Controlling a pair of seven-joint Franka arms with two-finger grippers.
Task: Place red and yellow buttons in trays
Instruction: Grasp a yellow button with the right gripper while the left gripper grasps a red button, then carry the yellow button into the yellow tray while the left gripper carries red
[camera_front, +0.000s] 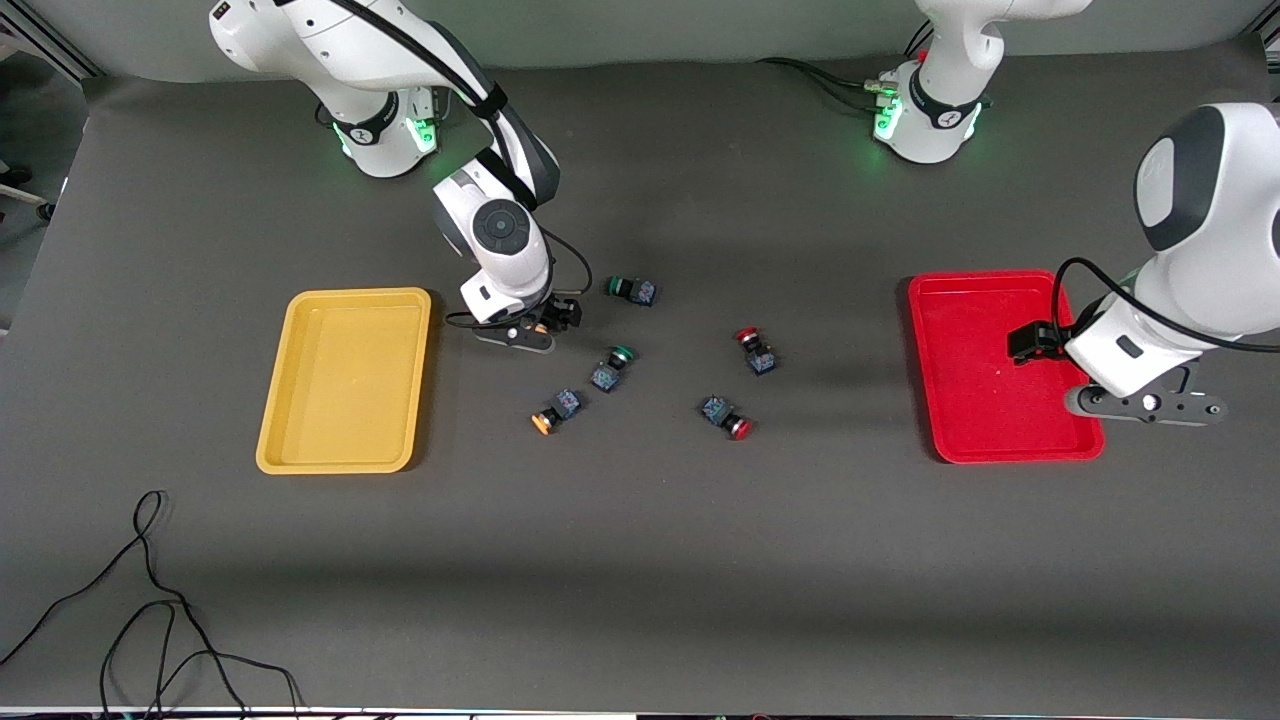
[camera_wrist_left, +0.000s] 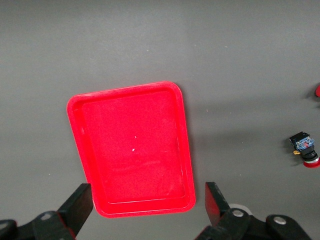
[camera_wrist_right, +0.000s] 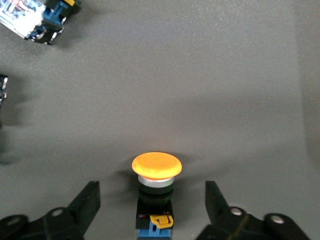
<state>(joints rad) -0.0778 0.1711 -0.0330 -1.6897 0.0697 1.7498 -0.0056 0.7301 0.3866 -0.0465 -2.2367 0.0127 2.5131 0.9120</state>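
My right gripper (camera_wrist_right: 151, 192) is low over the table beside the yellow tray (camera_front: 345, 380). It stands open around a yellow button (camera_wrist_right: 156, 165), whose dark body lies between the fingers with a gap on each side. In the front view this gripper (camera_front: 520, 337) hides most of that button (camera_front: 541, 326). A second yellow button (camera_front: 555, 412) lies nearer the camera. Two red buttons (camera_front: 755, 350) (camera_front: 727, 416) lie mid-table. My left gripper (camera_front: 1150, 405) (camera_wrist_left: 147, 200) hangs open and empty over the red tray (camera_front: 985, 370) (camera_wrist_left: 132, 150).
Two green-capped switches (camera_front: 630, 290) (camera_front: 612, 366) lie among the buttons. The body of another switch (camera_wrist_right: 40, 20) shows at the edge of the right wrist view. Two red buttons show in the left wrist view. A black cable (camera_front: 150, 600) lies near the table's front edge.
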